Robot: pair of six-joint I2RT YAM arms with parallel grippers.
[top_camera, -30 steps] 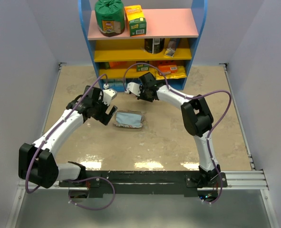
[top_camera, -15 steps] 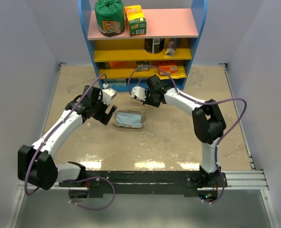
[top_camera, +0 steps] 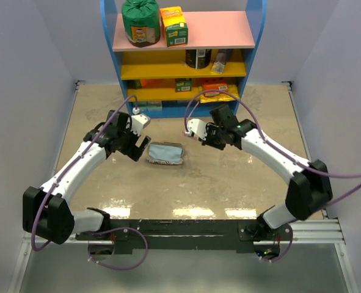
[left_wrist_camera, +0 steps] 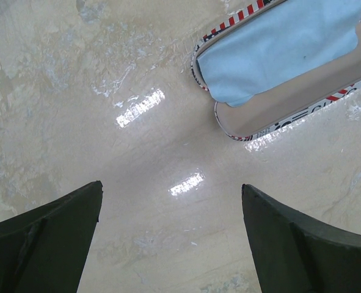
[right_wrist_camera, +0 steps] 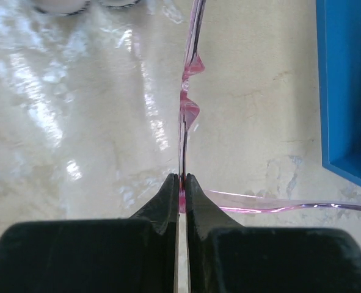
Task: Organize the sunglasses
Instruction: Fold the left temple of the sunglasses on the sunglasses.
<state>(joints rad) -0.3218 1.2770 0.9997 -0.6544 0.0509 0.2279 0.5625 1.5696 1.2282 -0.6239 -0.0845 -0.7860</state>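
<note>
Over the middle of the beige bench [top_camera: 229,177], a little right of centre, the right pincer [right_wrist_camera: 181,182] is clamping the sunglasses [right_wrist_camera: 189,91]. Its two dark fingers are pressing together on the thin pink-tinted frame, which is showing edge-on in the right wrist view and running straight away from the fingertips. One slender pink temple arm is stretching out to the right, well above the bench surface. From above, only a thin part of the glasses can be made out. They are hanging in the grip in the open space between the blue shelf unit [top_camera: 183,64] at the far edge and the glasses case. They are touching neither.

Left of that, the left pincer [left_wrist_camera: 171,189] is hovering with its fingers spread wide apart and gripping nothing. It is sitting just beside the left end of the open glasses case, which is lying flat on the bench with red-and-white striped edging showing along its rim. A light blue cloth [left_wrist_camera: 278,49] is covering most of the case's inside.

On the shelf unit's pink top a green package [top_camera: 140,21] and a yellow-green box [top_camera: 174,25] are standing side by side.
</note>
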